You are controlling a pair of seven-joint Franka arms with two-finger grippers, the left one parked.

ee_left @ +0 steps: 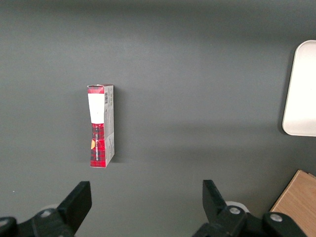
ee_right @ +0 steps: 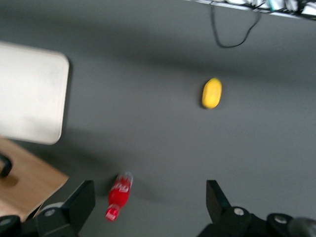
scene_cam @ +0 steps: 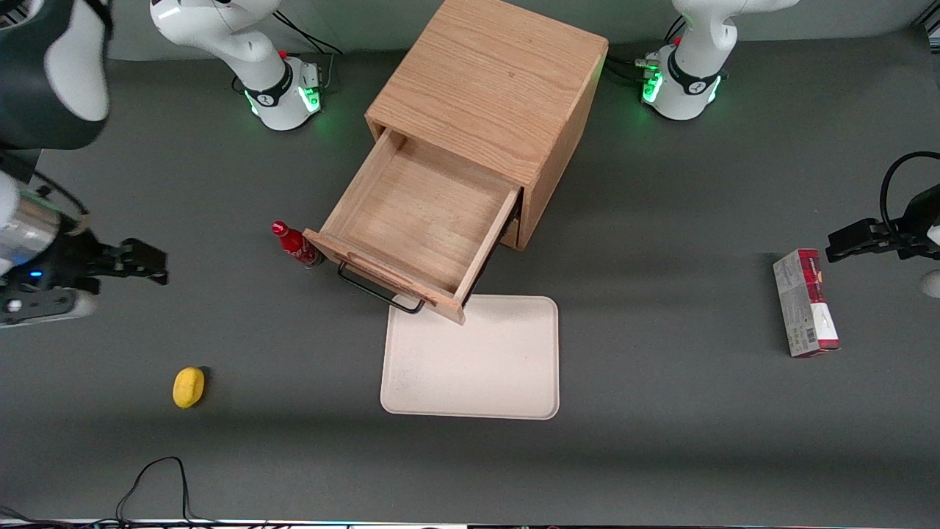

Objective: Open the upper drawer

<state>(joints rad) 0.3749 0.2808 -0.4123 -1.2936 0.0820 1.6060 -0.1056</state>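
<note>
Felt-grey table (scene_cam: 661, 455) carries cabinet with upper drawer (scene_cam: 418, 220) out (gripper (scene_cam: 158, 266) spread wide, well aside).

The working arm is glossy white with rounded shells, a black collar band around its base (scene_cam: 283, 92) and green lights glowing there; a small red button and black cables sit beside it. Near the desk's working-arm end its wrist shows a silver metal ring, a blue light and black housing. The pincer (scene_cam: 150, 264) is matte black, with two blocky, spread fingers (ee_right: 79, 202) fastened by silver screws.
</note>
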